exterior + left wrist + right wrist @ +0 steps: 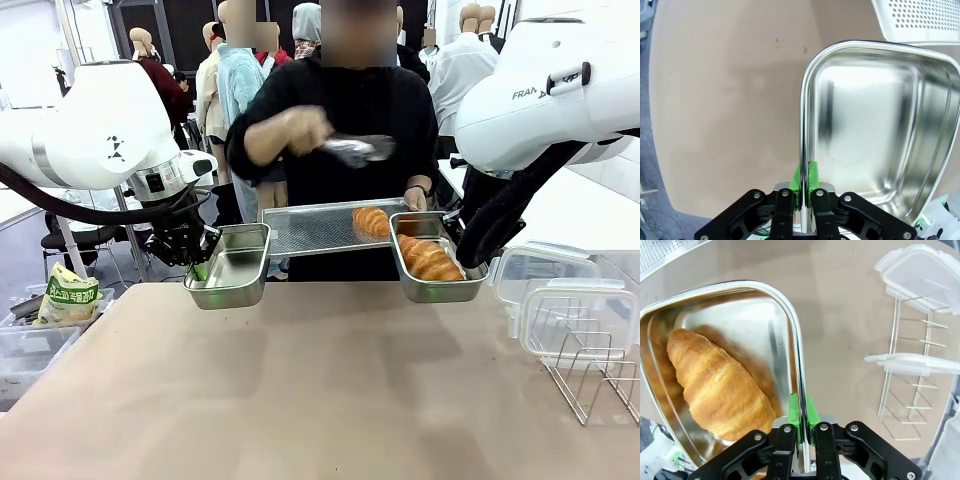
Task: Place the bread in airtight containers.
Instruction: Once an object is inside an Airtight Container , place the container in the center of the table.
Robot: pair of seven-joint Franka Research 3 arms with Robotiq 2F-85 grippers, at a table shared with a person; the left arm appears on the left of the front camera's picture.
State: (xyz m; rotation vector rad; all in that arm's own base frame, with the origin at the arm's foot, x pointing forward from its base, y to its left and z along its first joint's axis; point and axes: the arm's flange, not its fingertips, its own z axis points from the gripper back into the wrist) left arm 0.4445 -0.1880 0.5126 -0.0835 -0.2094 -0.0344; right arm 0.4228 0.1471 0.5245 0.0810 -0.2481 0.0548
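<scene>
My left gripper (198,268) (805,182) is shut on the rim of an empty steel container (231,266) (880,130), held above the table at the left. On the other side my right gripper (801,419) is shut on the rim of a second steel container (434,273) (735,310), which holds a golden croissant (430,260) (720,385). Between the two tins the person holds a perforated flat tray (315,228) with one more croissant (371,221) on it. The person's other hand grips metal tongs (358,149) above the tray.
Two clear white-rimmed lids (570,300) (922,272) rest on a wire rack (590,375) (912,375) at the table's right. A bag (67,296) and plastic bins sit off the table's left edge. The brown tabletop (300,400) stretches in front.
</scene>
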